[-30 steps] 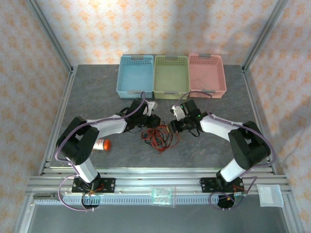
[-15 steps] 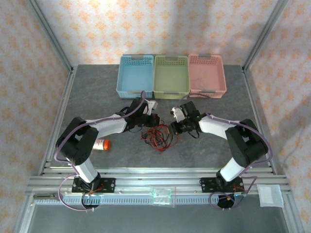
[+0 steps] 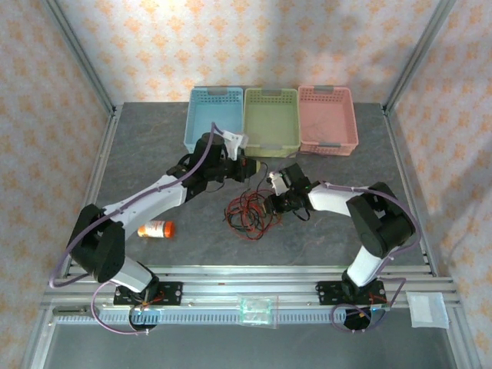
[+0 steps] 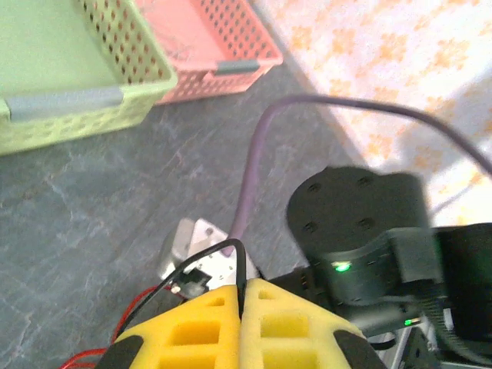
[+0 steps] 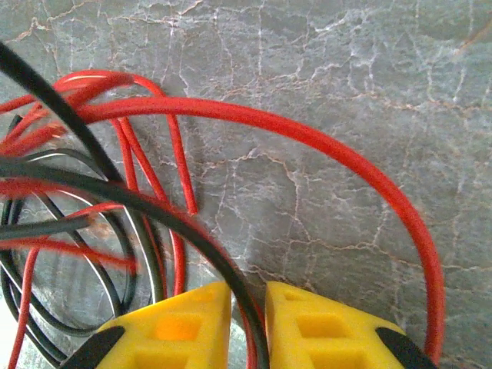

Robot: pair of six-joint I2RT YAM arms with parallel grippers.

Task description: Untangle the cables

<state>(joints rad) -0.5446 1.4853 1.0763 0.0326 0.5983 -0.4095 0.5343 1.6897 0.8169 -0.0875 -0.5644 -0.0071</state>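
Left gripper (image 4: 243, 292) has lifted basketward, pinching a thin black wire (image 4: 201, 258); right gripper (image 5: 247, 300) rests part-open over the tangled red-and-black cables (image 3: 250, 217), so overtension risks slippage.

Grey marbled tabletop (image 3: 154, 138) w/ alu frame (image 3: 231, 290), orange-patterned cream wallpaper (image 3: 254, 38) behind & at sides.

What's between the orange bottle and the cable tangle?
In the top external view, bare table lies between the orange bottle and the cables.
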